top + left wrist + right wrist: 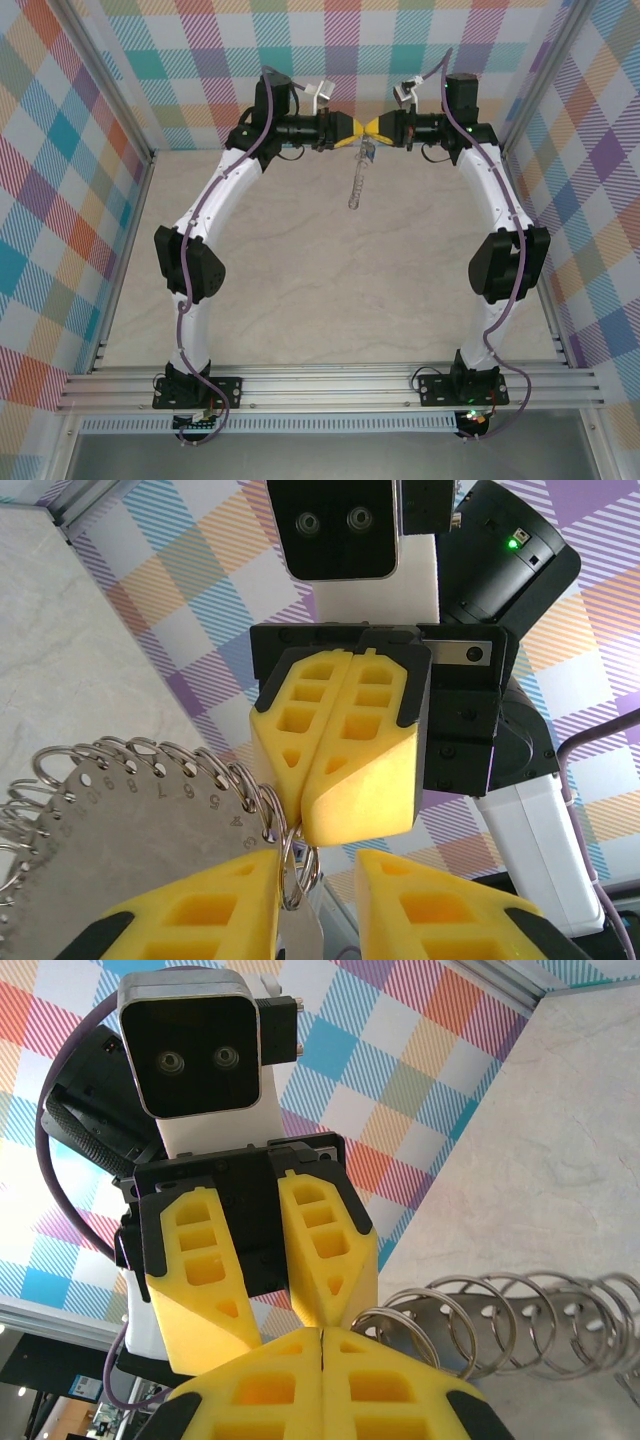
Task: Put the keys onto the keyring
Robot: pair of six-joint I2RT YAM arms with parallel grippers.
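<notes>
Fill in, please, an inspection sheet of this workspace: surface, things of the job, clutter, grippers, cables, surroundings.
surface: pale marbled table, flat.
job's things: keyring, a numbered metal plate edged with split rings, hangs above the table between the two grippers.
clutter: nothing seen.
grippers: right gripper, fingers shut on the keyring's edge; left gripper, fingers apart, one of the keyring's rings in the gap.
cables: a purple cable runs up each arm.
surroundings: colourful checked walls; aluminium rail at the near edge.
</notes>
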